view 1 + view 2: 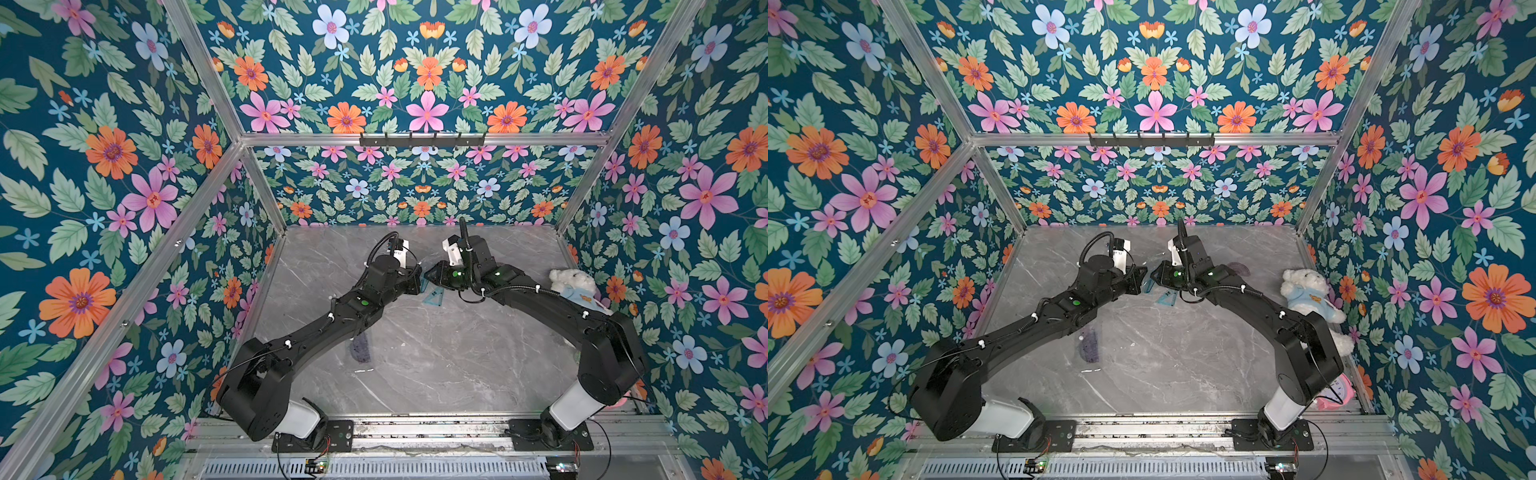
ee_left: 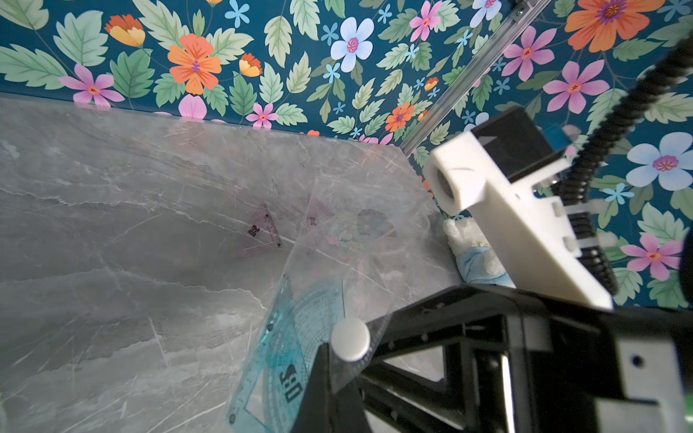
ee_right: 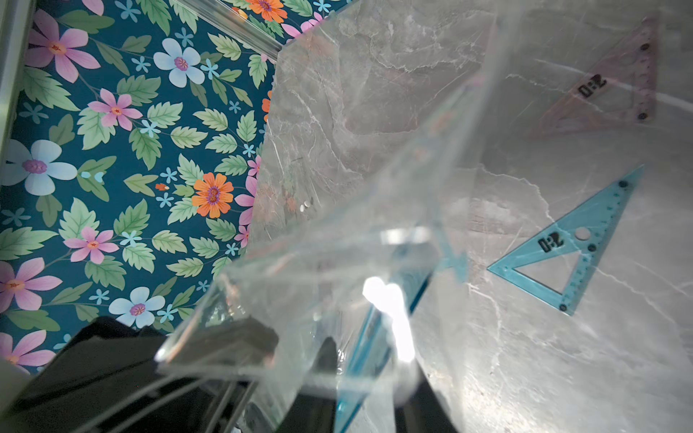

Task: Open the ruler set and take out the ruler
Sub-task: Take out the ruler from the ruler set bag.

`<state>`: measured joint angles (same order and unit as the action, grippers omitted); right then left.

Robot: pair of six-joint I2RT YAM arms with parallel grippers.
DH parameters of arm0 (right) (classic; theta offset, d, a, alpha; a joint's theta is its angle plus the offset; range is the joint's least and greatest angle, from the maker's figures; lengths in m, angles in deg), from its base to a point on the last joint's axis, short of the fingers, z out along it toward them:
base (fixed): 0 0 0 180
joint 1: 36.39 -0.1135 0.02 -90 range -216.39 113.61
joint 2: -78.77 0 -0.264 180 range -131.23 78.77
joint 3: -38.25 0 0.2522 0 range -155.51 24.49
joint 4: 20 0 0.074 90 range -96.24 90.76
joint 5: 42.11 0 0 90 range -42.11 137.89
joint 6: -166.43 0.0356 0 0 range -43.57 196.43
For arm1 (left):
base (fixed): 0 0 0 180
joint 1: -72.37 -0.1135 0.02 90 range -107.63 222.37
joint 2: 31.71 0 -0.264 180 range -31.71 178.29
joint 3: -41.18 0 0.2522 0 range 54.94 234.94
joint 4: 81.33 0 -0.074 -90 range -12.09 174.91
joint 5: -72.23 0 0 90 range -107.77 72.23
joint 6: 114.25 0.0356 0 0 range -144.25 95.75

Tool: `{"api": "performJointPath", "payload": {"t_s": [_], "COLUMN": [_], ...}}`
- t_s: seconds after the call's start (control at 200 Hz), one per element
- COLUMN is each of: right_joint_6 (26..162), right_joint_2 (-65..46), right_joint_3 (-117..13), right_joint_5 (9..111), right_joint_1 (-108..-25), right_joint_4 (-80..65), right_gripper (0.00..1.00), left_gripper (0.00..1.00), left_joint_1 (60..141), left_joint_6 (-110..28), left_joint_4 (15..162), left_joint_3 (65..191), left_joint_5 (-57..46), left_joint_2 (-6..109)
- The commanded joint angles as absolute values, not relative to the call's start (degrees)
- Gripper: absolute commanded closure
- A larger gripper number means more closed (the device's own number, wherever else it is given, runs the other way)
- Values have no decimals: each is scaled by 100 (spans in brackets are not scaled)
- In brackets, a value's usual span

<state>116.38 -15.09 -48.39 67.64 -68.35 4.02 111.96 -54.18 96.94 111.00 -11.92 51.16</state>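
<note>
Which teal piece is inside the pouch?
The teal protractor, inside the clear pouch pinched by the left fingers. The teal triangle lies loose on the table.

The blurred clear pouch (image 3: 300, 262) hides how the right gripper's (image 1: 430, 277) jaws stand.

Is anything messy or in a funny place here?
Yes. A teddy bear lies at the edge of the table, odd among drawing tools. A blue triangle and a pink triangle lie loose on it at different angles, outside the clear pouch.
</note>
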Motion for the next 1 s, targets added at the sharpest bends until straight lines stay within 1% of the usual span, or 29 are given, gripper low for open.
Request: {"api": "performJointPath", "payload": {"t_s": [0.0,0.195,0.5,0.995], "right_joint_6": [11590,11607,11601,11465], "right_joint_2": [-1525,-1564,-1501,-888], "right_joint_3": [-4862,-4863,-4854,-4820], "right_joint_5": [6753,6775,6775,6530], "right_joint_1": [-6842,-6845,-6840,-6752], "right_joint_4": [276,281,338,605], "right_gripper": [74,84,95,96], "left_gripper": [100,100,100,100], "left_joint_1": [11200,11205,11203,11199], "left_joint_6": [-5431,-5434,-5370,-5366], "left_joint_4": [9897,9897,9855,9845], "left_joint_3": [11119,11124,11073,11091], "left_joint_5": [-1197,-1197,-1376,-1447], "left_joint_2": [5102,5093,4997,5026]}}
